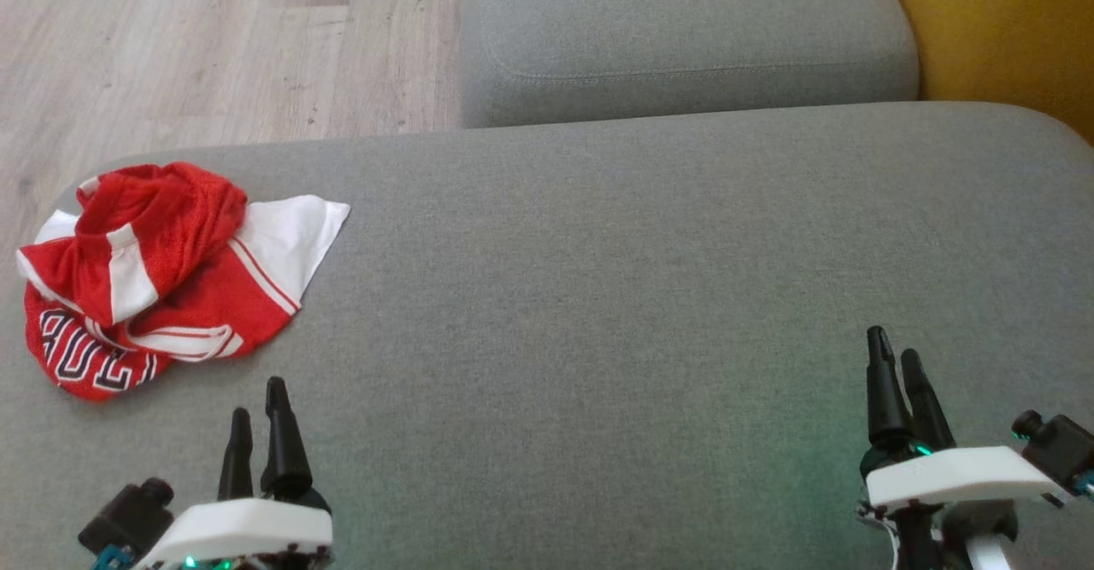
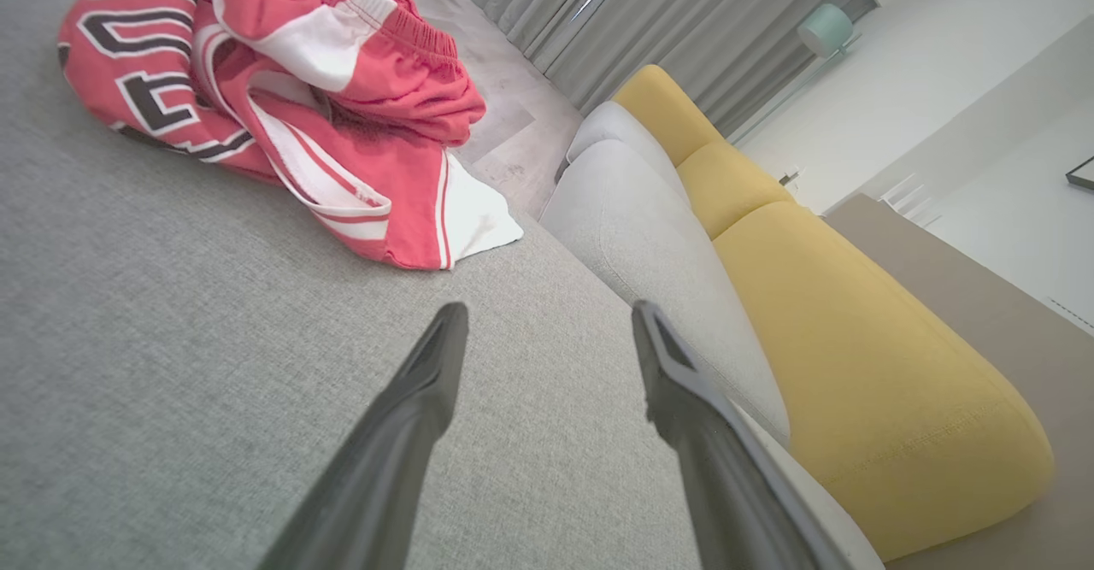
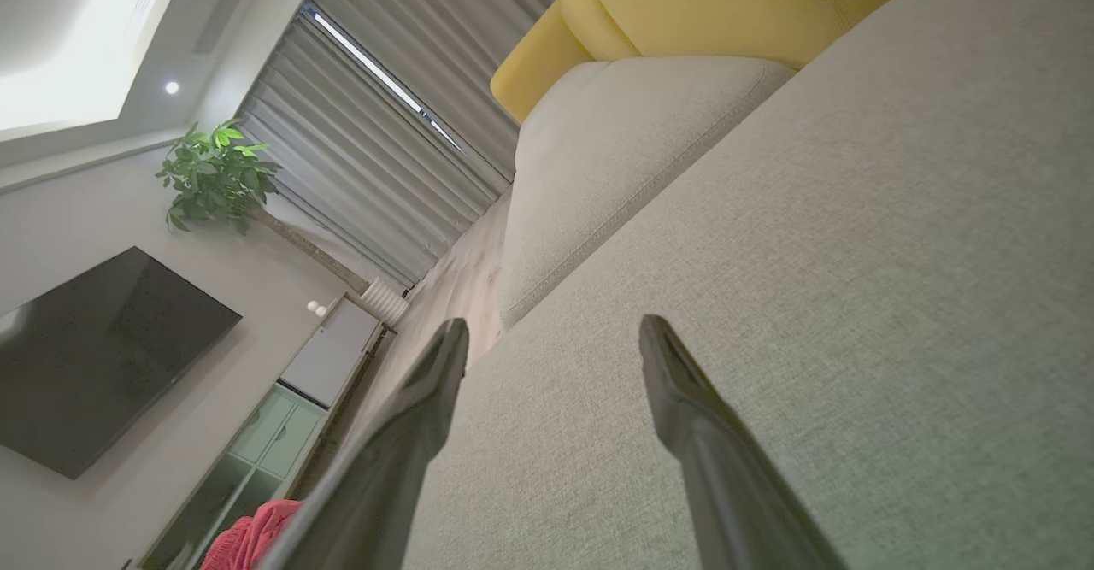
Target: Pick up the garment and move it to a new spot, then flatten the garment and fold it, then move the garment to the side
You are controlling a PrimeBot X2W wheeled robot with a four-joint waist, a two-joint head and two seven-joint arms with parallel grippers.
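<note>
Head view: crumpled red-and-white garment [image 1: 162,271] at the left end of a grey cushion [image 1: 598,296], just ahead-left of the left gripper [image 1: 258,399].
Left gripper's fingers apart and empty, near the garment, not touching; right gripper [image 1: 894,343], fingers likewise apart and empty, well away to the right; garment's longer line slants from near-left to far-right; left arm judged nearer for the pick-up.

Black, white-edged block letters run across the red garment [image 1: 171,271] — creased and cut off by folds, maybe "BUL", no whole word readable.
</note>
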